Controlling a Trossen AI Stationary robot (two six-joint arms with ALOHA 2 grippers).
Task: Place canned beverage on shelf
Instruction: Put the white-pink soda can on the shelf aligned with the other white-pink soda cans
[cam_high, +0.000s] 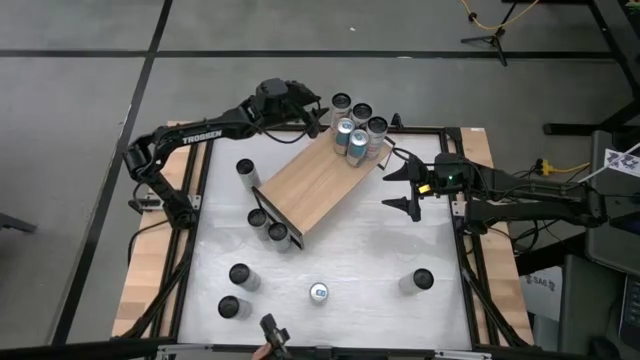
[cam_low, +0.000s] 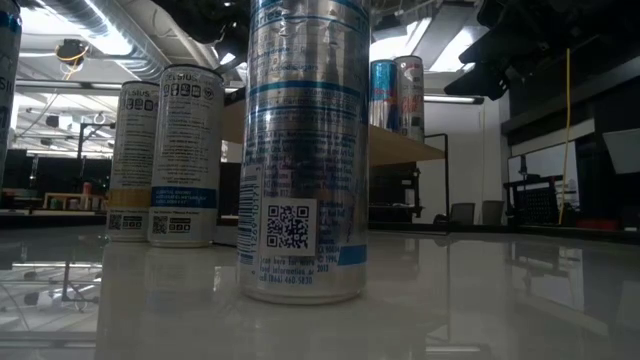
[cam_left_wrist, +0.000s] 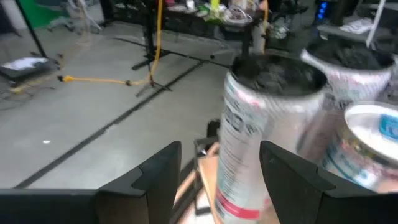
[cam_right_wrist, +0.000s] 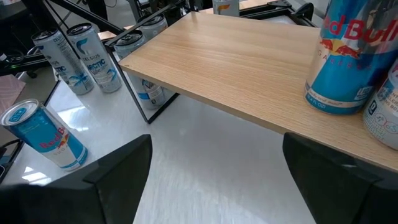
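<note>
The shelf (cam_high: 318, 182), a light wooden board on black frame ends, lies slanted mid-table. Several cans cluster at its far end: two blue-topped ones (cam_high: 352, 137) stand on the board, dark-topped ones (cam_high: 358, 112) just beyond. My left gripper (cam_high: 318, 117) hovers open beside that cluster. In the left wrist view a silver can (cam_left_wrist: 270, 130) stands upright just past its fingertips (cam_left_wrist: 221, 180). My right gripper (cam_high: 405, 188) waits open off the shelf's right side, with nothing between its fingers (cam_right_wrist: 214, 165). A blue can (cam_right_wrist: 348, 56) stands on the board ahead of it.
Loose cans stand on the white table: one left of the shelf (cam_high: 245, 168), two at its near end (cam_high: 266, 225), several toward the near edge (cam_high: 319, 292), (cam_high: 422, 280), (cam_high: 234, 290). One can (cam_low: 300, 150) fills the low view. Black frame rails (cam_high: 470, 250) border the table.
</note>
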